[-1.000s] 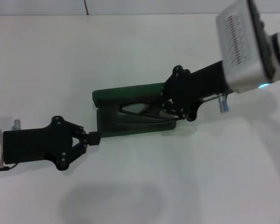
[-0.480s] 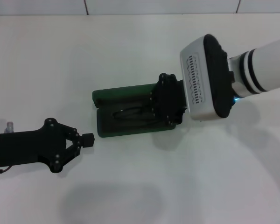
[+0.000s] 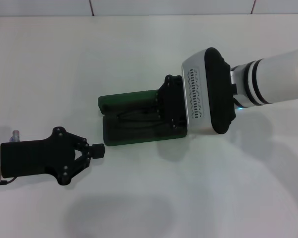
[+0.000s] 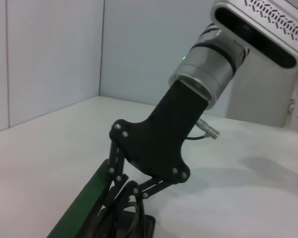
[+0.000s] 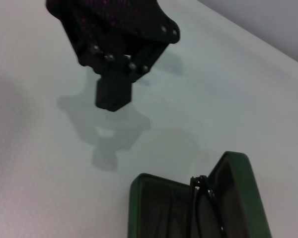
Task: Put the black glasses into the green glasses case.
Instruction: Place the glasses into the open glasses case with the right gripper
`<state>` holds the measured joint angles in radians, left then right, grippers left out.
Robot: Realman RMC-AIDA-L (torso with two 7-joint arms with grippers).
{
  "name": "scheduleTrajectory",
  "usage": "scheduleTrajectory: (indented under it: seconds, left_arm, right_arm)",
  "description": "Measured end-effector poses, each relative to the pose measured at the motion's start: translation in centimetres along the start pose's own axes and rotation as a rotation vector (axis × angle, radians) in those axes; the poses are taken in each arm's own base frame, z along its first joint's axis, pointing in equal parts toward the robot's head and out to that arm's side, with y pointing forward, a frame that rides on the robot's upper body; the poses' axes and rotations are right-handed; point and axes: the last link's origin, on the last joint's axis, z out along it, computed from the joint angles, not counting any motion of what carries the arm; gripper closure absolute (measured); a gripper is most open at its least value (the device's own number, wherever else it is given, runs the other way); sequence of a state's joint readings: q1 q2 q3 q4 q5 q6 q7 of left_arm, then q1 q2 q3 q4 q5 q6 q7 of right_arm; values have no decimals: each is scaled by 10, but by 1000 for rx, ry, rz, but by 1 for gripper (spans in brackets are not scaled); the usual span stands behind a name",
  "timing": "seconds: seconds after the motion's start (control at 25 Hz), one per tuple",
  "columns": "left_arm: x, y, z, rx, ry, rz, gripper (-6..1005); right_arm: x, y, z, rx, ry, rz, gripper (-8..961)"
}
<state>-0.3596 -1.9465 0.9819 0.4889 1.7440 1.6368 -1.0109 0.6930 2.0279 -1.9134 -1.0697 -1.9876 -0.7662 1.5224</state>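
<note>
Black glasses [image 5: 208, 208] were at the open green glasses case [image 3: 124, 101] on the desk [image 3: 149, 49]. Right gripper [image 3: 170, 106] was right at them, jaws' state unclear; left gripper [image 3: 97, 151] sat nearby, jaws closed and empty.

You have the case [image 3: 134, 119] lying open mid-table [image 3: 149, 54], its lid behind the tray. The glasses [image 3: 136, 118] are at the right gripper, by the tray; whether its jaws are closed on them is unclear. The right gripper [image 3: 170, 106] sits over the case's right end. The left gripper [image 3: 98, 151] is just off its front-left corner.
</note>
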Motion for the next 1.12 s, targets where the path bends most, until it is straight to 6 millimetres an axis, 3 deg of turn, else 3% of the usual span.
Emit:
scheduleTrajectory:
  seconds: [0.52,1.12]
  left_arm:
    - [2,-2,2,4,4,3,990]
    - [1,-1,3,-1,5,3,990]
  right_arm:
    - [-4,3,12,10,19,-39,855]
    - [-9,4,12,7,-2,-30,816]
